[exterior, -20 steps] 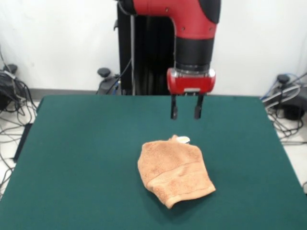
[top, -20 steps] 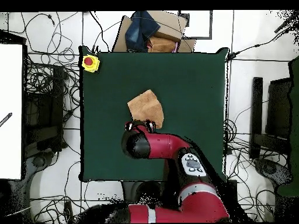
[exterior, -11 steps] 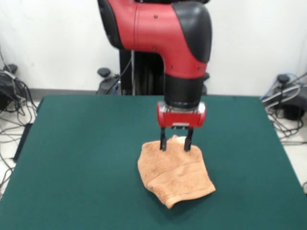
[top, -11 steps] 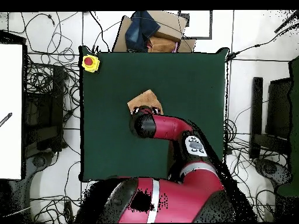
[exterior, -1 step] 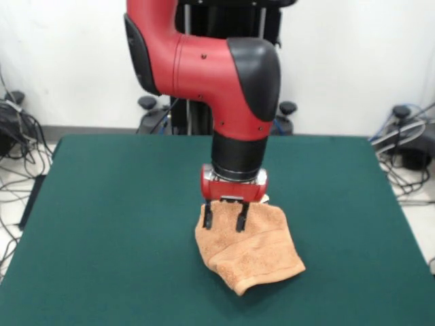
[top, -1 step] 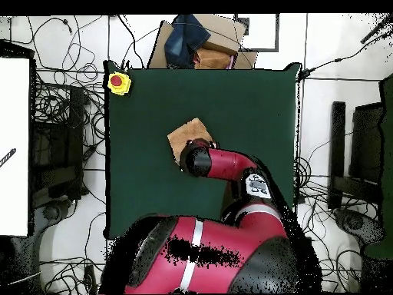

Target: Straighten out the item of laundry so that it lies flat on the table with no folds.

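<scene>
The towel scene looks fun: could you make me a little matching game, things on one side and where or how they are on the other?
Things:
1. towel
2. gripper
3. table
4. yellow box with a red button

States or places:
A. dark green, bearing everything else
B. on one corner of the table in the overhead view
C. peach-orange, folded over and bunched
D. fingers apart, down at the towel's upper part

Pairs: 1-C, 2-D, 3-A, 4-B

Bright, even light; soft shadows, slight blur.
</scene>
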`<state>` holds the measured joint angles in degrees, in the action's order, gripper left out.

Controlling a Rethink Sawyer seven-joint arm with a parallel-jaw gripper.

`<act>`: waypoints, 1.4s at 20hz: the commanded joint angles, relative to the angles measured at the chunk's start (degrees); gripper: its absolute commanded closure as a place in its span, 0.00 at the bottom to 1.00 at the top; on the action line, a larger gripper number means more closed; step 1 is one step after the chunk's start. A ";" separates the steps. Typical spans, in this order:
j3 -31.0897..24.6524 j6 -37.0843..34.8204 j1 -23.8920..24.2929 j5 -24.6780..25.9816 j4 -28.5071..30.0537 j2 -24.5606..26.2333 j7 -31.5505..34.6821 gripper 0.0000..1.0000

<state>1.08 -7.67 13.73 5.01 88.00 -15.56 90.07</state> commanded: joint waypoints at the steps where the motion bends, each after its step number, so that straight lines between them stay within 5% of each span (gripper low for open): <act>1: 2.17 -7.97 -0.93 -0.96 -1.79 2.74 7.39 0.00; 28: 1.20 1.66 -5.61 -6.25 0.29 7.35 14.78 0.00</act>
<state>4.59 -8.22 9.69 2.23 86.57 -11.35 90.11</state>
